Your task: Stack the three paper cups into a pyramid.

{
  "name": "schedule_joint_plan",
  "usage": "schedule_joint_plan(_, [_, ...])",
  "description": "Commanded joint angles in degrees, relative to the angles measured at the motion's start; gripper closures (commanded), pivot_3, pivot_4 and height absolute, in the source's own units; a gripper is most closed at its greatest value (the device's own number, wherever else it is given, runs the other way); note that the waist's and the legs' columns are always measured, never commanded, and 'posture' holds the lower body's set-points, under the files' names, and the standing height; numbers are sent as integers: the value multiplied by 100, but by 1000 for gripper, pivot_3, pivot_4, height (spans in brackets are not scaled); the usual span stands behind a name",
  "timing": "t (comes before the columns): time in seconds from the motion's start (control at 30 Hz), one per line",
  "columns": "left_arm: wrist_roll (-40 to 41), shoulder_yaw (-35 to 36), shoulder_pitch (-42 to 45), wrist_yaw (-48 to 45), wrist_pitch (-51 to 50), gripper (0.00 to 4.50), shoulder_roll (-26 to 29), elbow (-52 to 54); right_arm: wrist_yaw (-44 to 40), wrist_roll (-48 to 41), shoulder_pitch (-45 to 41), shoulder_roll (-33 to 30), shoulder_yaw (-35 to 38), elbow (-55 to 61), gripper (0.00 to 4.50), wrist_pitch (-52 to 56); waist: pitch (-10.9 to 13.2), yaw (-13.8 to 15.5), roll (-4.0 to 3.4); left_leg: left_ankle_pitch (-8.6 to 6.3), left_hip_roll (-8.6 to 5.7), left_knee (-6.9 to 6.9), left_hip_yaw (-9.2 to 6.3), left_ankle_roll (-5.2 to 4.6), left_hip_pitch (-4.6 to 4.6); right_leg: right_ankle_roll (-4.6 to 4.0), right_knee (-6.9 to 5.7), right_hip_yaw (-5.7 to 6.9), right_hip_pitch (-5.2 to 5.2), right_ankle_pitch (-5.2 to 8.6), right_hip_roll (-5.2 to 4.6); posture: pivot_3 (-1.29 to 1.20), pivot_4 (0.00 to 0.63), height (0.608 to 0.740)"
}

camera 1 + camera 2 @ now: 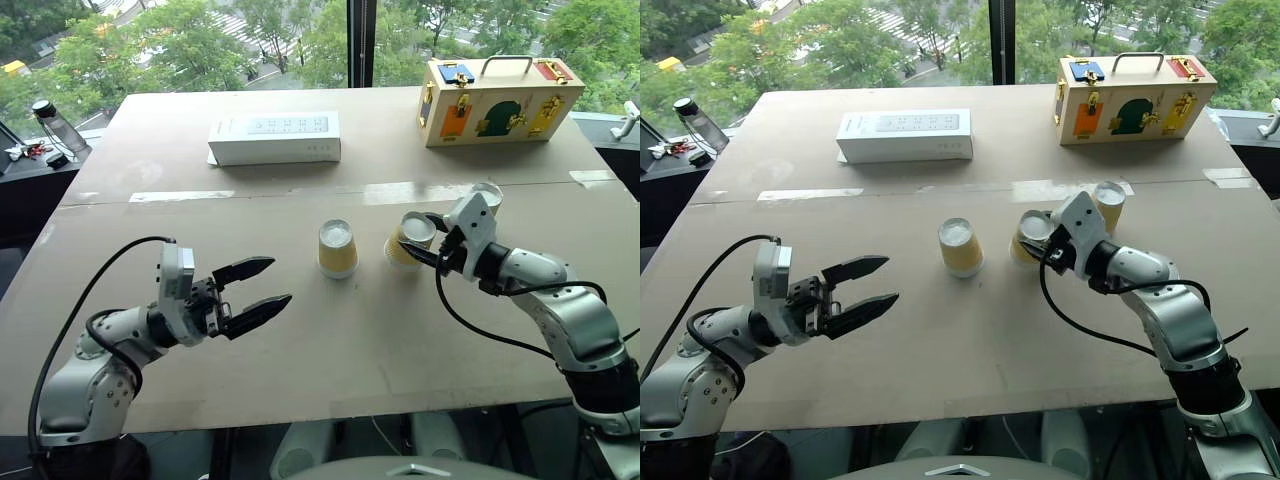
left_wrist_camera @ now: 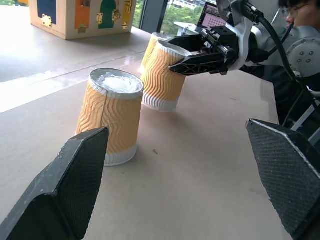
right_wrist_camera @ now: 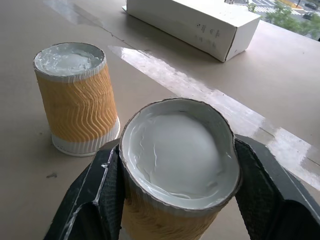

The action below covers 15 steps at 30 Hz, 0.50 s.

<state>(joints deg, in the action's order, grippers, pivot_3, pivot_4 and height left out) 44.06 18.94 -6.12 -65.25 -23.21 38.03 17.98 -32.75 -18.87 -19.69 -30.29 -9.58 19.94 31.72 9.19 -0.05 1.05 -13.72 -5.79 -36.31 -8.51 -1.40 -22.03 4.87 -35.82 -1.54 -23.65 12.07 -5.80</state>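
Observation:
Three paper cups with yellow-tan ribbed sides stand base-up on the brown table. One cup stands free at the middle. To its right, my right gripper is shut on a second cup, its black fingers pressing the upper sides; this cup leans slightly. The third cup stands just behind the right wrist. My left gripper is open and holds nothing, low over the table to the left of the middle cup and pointing toward it.
A white flat box lies at the back centre and a wooden latch box with a handle at the back right. A bottle stands off the table's far left corner. A person sits beyond the right arm.

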Motion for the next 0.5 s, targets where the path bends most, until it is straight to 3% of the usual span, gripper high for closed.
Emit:
schedule_joint_plan(0.03, [19,320,-126,-128,226,0,105,-16,-191,79,-169,132,-113,-17,2260,-217,1,-22,-1,-1,0,0,0,0,0,0,0,-1,-1,0,0,0,150,740])
schedule_joint_plan(0.5, [-90,571,-451,-396,758,0,109,-249,-345,558,-498,642,-627,-334,2260,-307,1,-66,-3,-2,6,1,-4,1,5,-7,-3,2,-5,-5,8,0,150,740])
